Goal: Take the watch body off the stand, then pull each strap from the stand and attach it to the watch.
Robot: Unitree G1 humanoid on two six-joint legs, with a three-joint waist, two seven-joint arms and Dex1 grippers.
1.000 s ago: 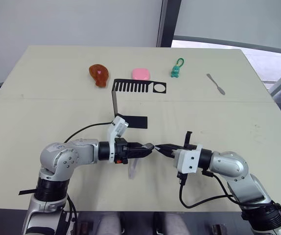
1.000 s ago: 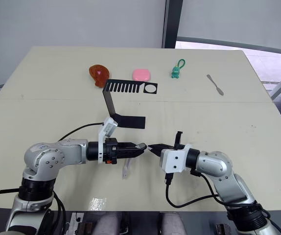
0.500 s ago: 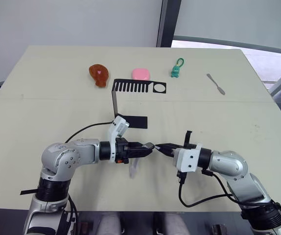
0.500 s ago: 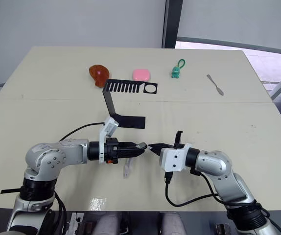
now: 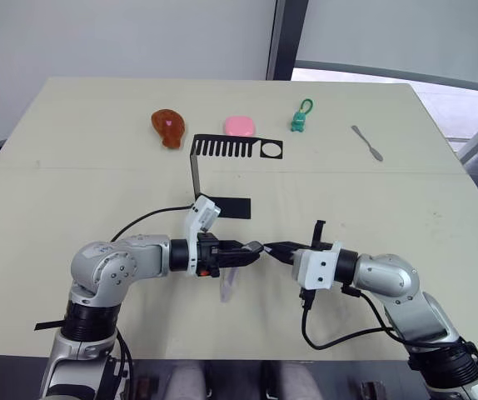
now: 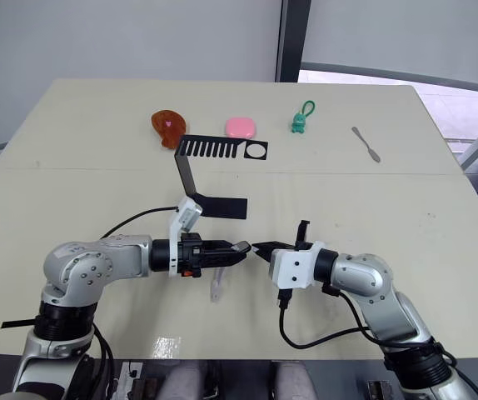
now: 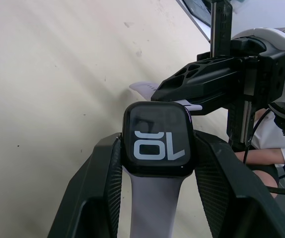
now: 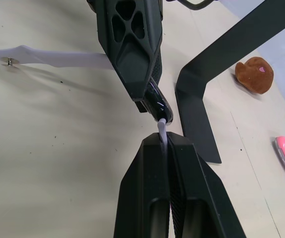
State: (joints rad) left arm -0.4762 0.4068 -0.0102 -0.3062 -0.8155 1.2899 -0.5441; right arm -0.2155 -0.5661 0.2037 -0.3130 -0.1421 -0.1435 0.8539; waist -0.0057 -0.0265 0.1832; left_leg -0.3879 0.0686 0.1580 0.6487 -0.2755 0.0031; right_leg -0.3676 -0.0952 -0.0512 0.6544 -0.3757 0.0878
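You are late in the task: the stand [image 5: 222,171] carries nothing on its slotted top bar, the watch body [image 7: 157,138] is off it, and one lavender strap [image 7: 155,203] already hangs from the case, its free end trailing down to the table [image 5: 347,192] below the left gripper [image 5: 250,250]. What remains, as far as the views allow a judgement, is seating the second strap [image 8: 162,130] into the opposite edge of the case. The left gripper is clamped on the watch body, one finger pressing each side edge, screen facing its wrist camera with the attached strap running back between the fingers. The right gripper [image 5: 279,248] has its jaws pressed together on the second strap, so that a short pale tip alone protrudes ahead of the fingertips. That tip meets the near edge of the watch body, or sits just beside it (whether it has entered the lug slot cannot be told). The two grippers face each other tip to tip above the near table, well in front of the stand's base. Confirm slot alignment before pushing further.
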